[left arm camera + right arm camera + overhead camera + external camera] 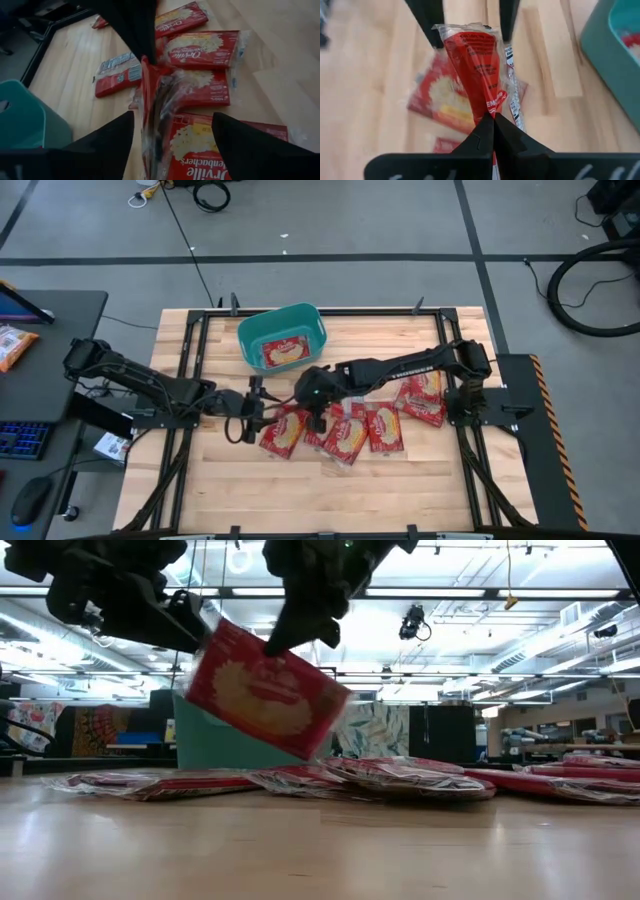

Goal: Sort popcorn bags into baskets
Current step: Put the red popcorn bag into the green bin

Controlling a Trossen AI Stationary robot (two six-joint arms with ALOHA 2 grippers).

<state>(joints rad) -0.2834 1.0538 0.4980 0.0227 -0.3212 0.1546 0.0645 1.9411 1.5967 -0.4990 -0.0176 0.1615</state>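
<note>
We see the right pincer pinched shut on the edge of one popcorn bag, its two dark fingers meeting on the crimped plastic seam. In the low view this lifted bag hangs tilted, clear of the bench top, with the right arm coming down onto its upper edge. From above, the right pincer sits near the middle of the bench, between the basket and the row of bags.

The left pincer stands just beside it on the left. Its fingers are spread wide, and the held bag shows edge-on in the gap between them; we cannot tell whether either finger touches it.

The teal basket rests near the far edge of the bench, at about its middle, and we can make out one red bag lying flat inside it. The basket wall appears behind the lifted packet in the low view.

The other bags lie flat in an overlapping row across the centre of the bench, running toward its right edge, with one more close to the right arm's base. In the low view these packets form a low heap on the wood.
</note>
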